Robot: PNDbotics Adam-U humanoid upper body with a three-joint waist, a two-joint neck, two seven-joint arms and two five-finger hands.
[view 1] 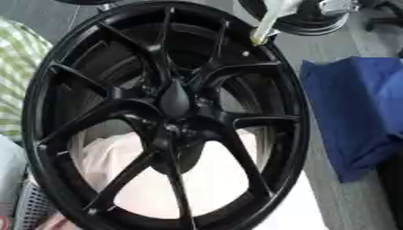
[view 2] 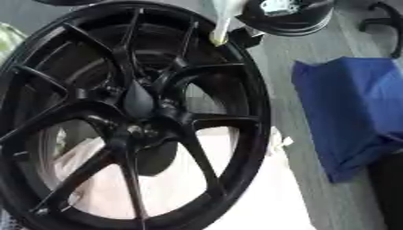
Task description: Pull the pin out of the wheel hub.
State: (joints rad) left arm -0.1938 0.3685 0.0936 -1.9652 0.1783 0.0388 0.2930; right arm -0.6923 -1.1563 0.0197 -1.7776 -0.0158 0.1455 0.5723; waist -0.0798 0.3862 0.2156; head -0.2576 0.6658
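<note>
Black and glossy, a large wheel (view 1: 165,117) fills most of both views, standing tilted with its face toward the camera. Thin paired spokes (view 1: 236,155) run from the rim to a central hub (view 1: 175,101), which reads as a dark pointed dome.

At the wheel's upper right rim, a pale, slim, tapered finger of the right robot hand comes down from the top edge, and its yellowish tip (view 2: 217,40) meets the rim. No pin can be made out at the hub itself.

Through the gaps between the lower spokes, a pale pinkish surface (view 1: 212,184) shows behind the wheel. A green-and-white checked cloth (view 1: 17,67) lies at the left edge, partly behind the rim.

To the right of the wheel, a blue cloth (view 1: 354,112) lies crumpled on a grey floor (view 2: 283,90), close to the rim in both views. At the top, beyond the wheel, part of a second dark round object (view 2: 287,20) sits with something silvery (view 2: 277,5) on it.

Of the robot hands, only part of the right one appears in either view, so whether they are open or closed cannot be told.
</note>
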